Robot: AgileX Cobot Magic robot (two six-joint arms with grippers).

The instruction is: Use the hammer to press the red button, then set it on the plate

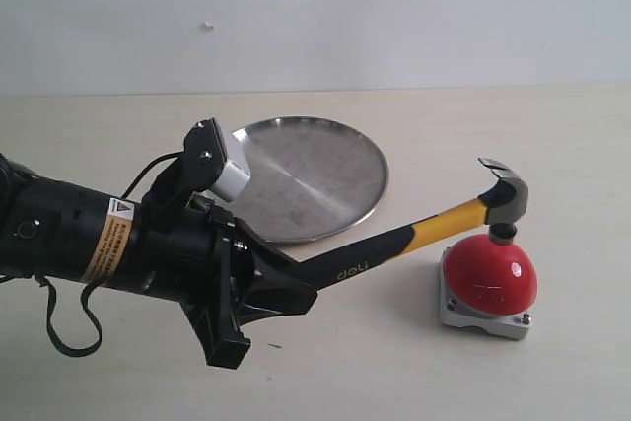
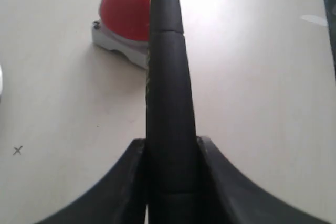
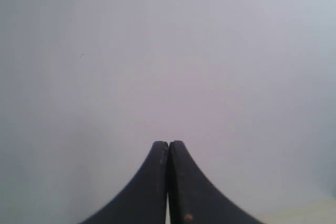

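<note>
1. Hammer (image 1: pixel 414 239): the handle's rear end is buried between the fingers of the left gripper (image 1: pixel 301 283). In the left wrist view its head is cut off by the picture's edge.
2. Plate (image 1: pixel 325 160): the near-left rim is hidden behind the wrist camera (image 1: pixel 222 160) and gripper.
3. Red button (image 2: pixel 123 6): in the left wrist view the handle covers one side.
4. Left arm (image 1: pixel 69 234): runs off the left edge of the exterior view.
5. Handle lettering: too small to read with certainty.

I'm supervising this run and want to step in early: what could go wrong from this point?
The hammer touches the red button on its rounded, glossy dome, so its head might skid off under pressure. The left gripper clamps only the handle's end, so the hammer could pivot. The plate lies close behind the handle; a low swing may clip its rim.
</note>
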